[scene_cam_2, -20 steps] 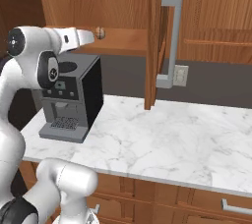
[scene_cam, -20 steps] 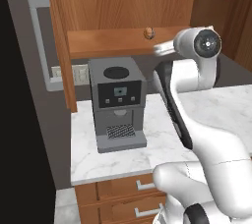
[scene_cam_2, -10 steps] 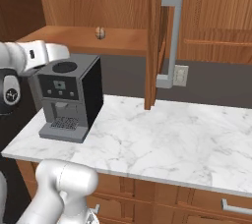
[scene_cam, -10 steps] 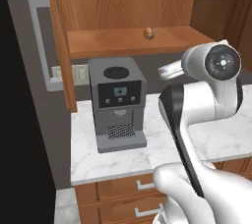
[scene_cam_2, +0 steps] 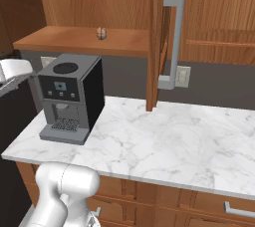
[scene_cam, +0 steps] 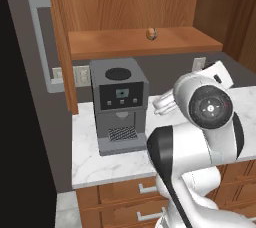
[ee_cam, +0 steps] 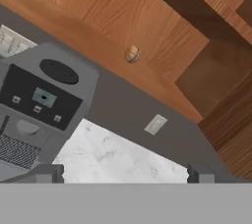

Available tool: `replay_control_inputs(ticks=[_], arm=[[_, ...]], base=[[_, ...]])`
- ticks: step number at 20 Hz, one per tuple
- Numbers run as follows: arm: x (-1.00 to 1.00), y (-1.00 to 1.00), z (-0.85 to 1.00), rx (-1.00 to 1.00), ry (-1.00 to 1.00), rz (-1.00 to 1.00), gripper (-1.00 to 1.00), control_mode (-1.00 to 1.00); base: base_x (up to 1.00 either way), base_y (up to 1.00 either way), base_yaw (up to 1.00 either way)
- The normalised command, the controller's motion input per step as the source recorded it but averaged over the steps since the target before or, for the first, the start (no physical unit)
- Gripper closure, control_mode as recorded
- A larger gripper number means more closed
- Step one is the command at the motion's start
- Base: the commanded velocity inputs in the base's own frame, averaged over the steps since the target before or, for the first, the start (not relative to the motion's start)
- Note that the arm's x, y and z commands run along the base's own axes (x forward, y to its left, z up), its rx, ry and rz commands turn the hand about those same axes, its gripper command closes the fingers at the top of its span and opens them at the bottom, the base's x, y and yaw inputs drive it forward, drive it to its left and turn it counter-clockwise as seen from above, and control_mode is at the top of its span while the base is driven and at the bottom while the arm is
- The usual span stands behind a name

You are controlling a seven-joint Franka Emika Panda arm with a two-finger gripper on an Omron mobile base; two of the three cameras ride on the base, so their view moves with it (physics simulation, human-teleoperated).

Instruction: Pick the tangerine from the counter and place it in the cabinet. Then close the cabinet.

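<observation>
Hand view has the small round tangerine [ee_cam: 131, 53] on the smooth wooden cabinet [ee_cam: 162, 36] shelf, jaws spread empty.

wall [scene_cam_2: 124, 76]: dark grey | outlets [scene_cam_2: 183, 76]: light | drawers [scene_cam: 125, 192]: wood, silver handles | coffee machine [scene_cam: 119, 104]: grey

The white Franka arm with dark joints [scene_cam: 200, 137] is folded back on itself, its big round wrist joint facing the left base camera. The two-finger gripper [ee_cam: 123, 173] holds nothing; its small dark finger tips [ee_cam: 48, 173] stand wide apart (one near each side of the hand view).
</observation>
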Motion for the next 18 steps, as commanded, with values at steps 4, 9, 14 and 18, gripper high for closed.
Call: replay_control_inputs(ticks=[4, 9, 14, 18], arm=[[-0.44, 0.71, 0.0, -0.27, 0.12, 0.0, -1.0, -1.0], [-0.53, 0.69, 0.0, -0.24, 0.02, 0.0, -1.0, -1.0], [-0.51, 0.66, 0.0, -0.23, 0.02, 0.0, -1.0, -1.0], [-0.36, 0.57, 0.0, -0.23, 0.02, 0.0, -1.0, -1.0]], base=[[0.0, 0.0, 0.0], [0.0, 0.0, 0.0], [0.0, 0.0, 0.0], [0.0, 0.0, 0.0]])
